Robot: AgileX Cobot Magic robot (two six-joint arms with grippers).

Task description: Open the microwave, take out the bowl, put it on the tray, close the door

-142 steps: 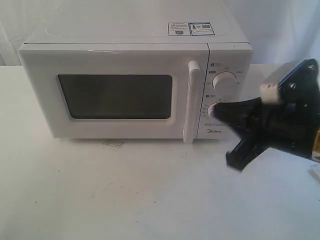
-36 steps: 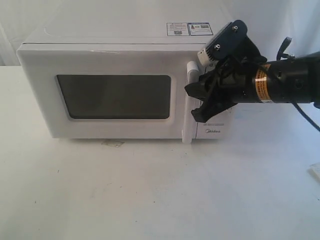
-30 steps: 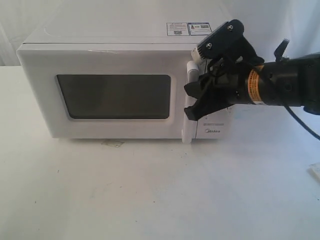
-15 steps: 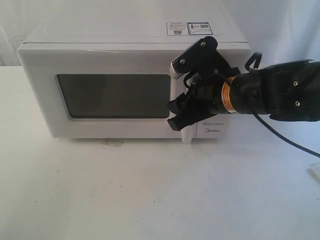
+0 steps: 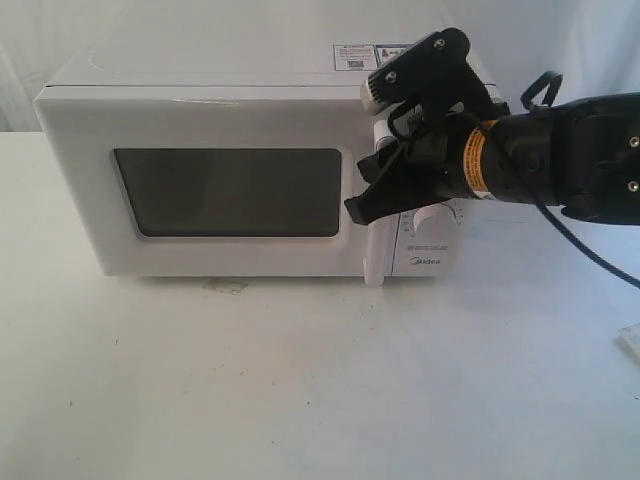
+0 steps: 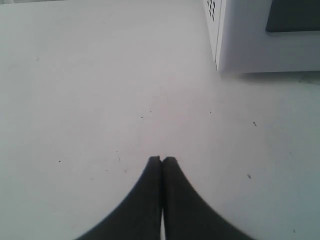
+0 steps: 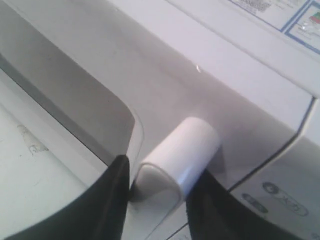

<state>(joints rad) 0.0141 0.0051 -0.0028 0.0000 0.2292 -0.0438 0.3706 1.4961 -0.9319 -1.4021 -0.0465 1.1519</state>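
Observation:
The white microwave [image 5: 230, 120] stands at the back of the table, its door [image 5: 90, 200] flat against the body around the dark window [image 5: 228, 192]. My right gripper [image 5: 372, 195] is at the upper part of the vertical bar handle [image 5: 377, 265]. In the right wrist view its two black fingers sit on either side of the handle [image 7: 180, 160], closed against it. My left gripper [image 6: 162, 160] is shut on nothing above bare table, near the oven's left corner [image 6: 250, 45]. The bowl is hidden and no tray shows.
The right arm covers most of the dial panel; only part of the lower dial [image 5: 432, 218] shows. Stickers [image 5: 357, 56] lie on the oven's top. The edge of a pale object [image 5: 630, 342] shows at the right border. White table [image 5: 300, 380] lies in front.
The right arm swung in from the right to the handle. In the last half second the gripper rose a little along the handle. The door looks unmoved.

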